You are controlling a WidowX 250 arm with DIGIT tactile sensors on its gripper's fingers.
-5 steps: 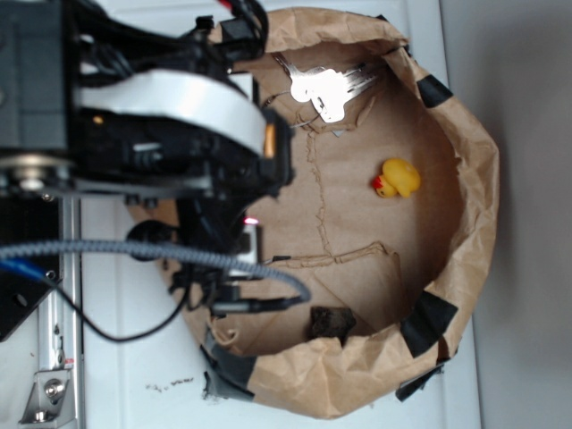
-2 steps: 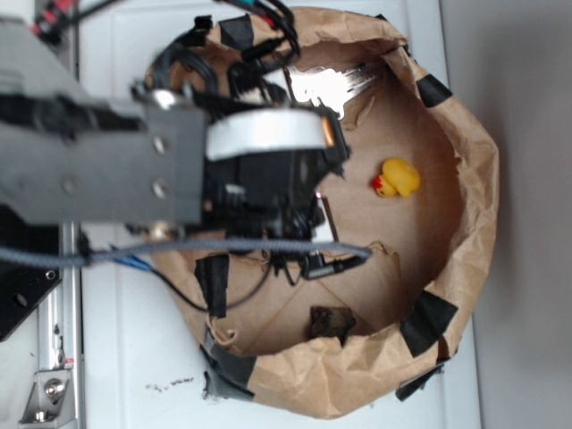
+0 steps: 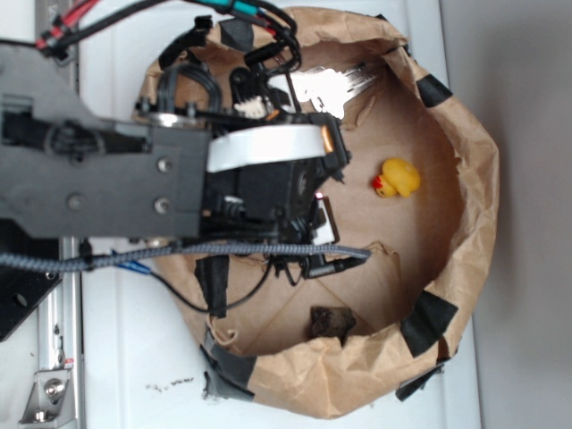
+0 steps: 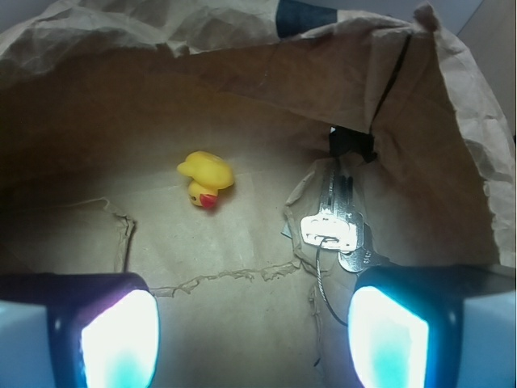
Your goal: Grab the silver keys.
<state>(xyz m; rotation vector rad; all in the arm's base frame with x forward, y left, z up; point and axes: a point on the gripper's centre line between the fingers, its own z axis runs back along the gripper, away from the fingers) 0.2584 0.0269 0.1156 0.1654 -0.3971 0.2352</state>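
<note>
Now I have swung over toward the silver keys [image 4: 335, 230] by the bag's [image 4: 452, 162] wall, fingers [image 4: 121, 339] spread, empty.

my arm [image 3: 134, 183]: reaches in from the left, wrist pitched downward | my end effector [image 4: 254, 335]: jaws spread wide, nothing between them | fingertips [image 4: 119, 339]: both glowing at frame bottom

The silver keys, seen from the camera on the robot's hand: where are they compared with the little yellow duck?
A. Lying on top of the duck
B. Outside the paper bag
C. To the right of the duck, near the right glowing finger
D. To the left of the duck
C: in the wrist view the silver keys lie right of the yellow duck, apart from it, just above the right finger.
</note>
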